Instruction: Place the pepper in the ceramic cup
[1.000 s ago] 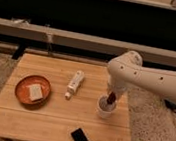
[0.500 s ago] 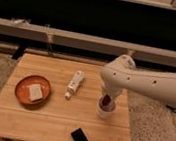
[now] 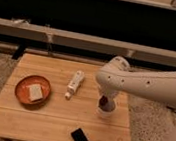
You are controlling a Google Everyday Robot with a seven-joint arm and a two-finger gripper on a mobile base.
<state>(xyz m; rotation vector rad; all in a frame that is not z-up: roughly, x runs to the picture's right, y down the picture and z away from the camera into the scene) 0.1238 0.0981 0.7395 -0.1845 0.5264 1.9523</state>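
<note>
My arm hides most of my gripper, which is just above the half-covered cup on the table.

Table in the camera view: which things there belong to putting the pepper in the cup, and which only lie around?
Job: pepper, ceramic cup, gripper right above the cup.

Lying about: white bottle, orange-red plate with a pale square piece, black flat object at the front edge.

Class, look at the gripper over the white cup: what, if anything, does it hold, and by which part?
The gripper is down at the ceramic cup with the pepper at its tip; whether it grips the pepper, and where, cannot be told.
</note>
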